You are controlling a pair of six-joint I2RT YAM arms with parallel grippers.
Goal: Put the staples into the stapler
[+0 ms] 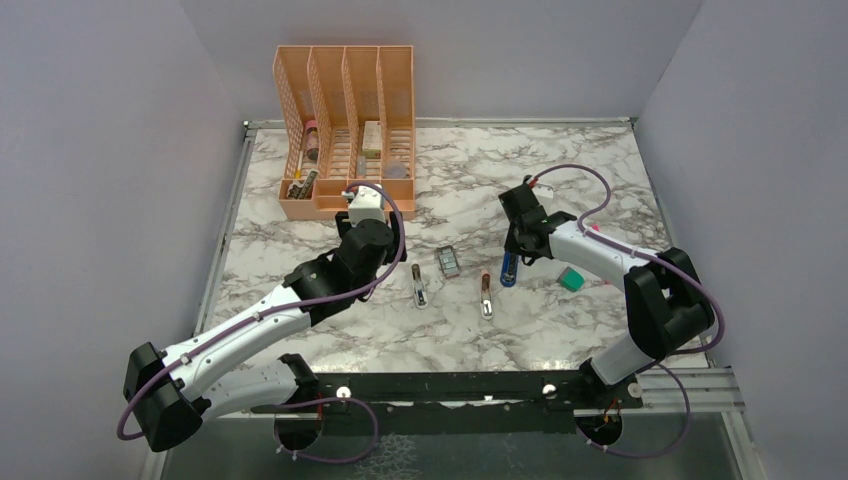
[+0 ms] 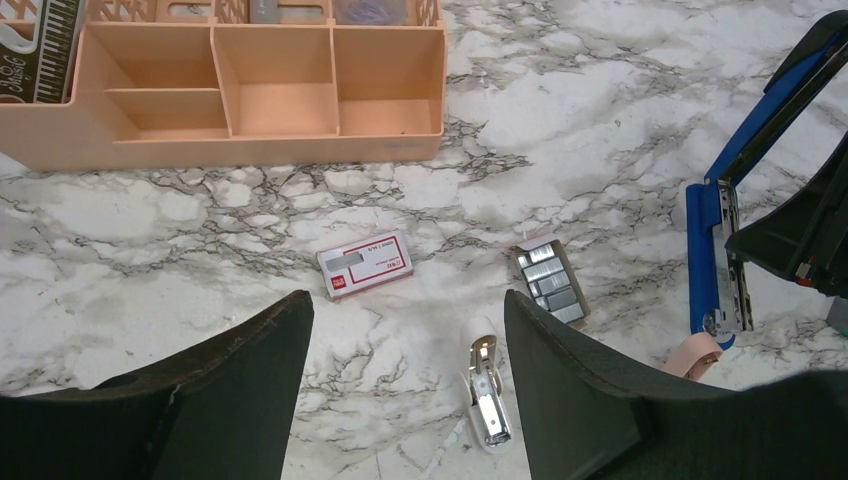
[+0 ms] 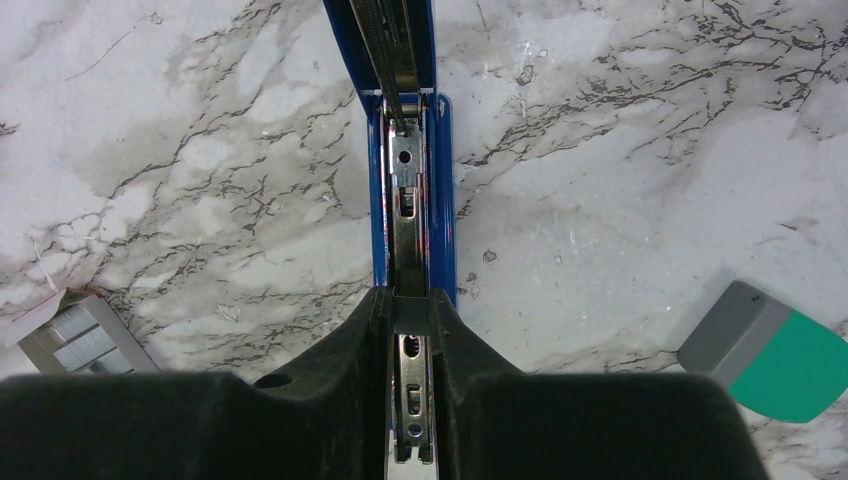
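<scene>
The blue stapler point(image 1: 509, 269) lies hinged open on the marble, its lid point(image 2: 775, 100) raised and its metal staple channel point(image 3: 408, 215) bare. My right gripper point(image 3: 412, 305) is shut on that channel about midway along it, and its black body shows at the edge of the left wrist view point(image 2: 800, 235). The staples box sleeve point(image 2: 365, 265), red-edged with a pale label, lies flat on the table. Its open tray point(image 2: 550, 282) of staple strips sits apart to the right. My left gripper point(image 2: 405, 310) hovers open above the table just short of the sleeve, holding nothing.
A small white stapler point(image 2: 487, 395) lies beside my left gripper's right finger. A pink item point(image 2: 693, 355) rests near the blue stapler's base. A teal and grey block point(image 3: 790, 370) sits right of the stapler. The peach organizer point(image 1: 345, 130) stands at the back left.
</scene>
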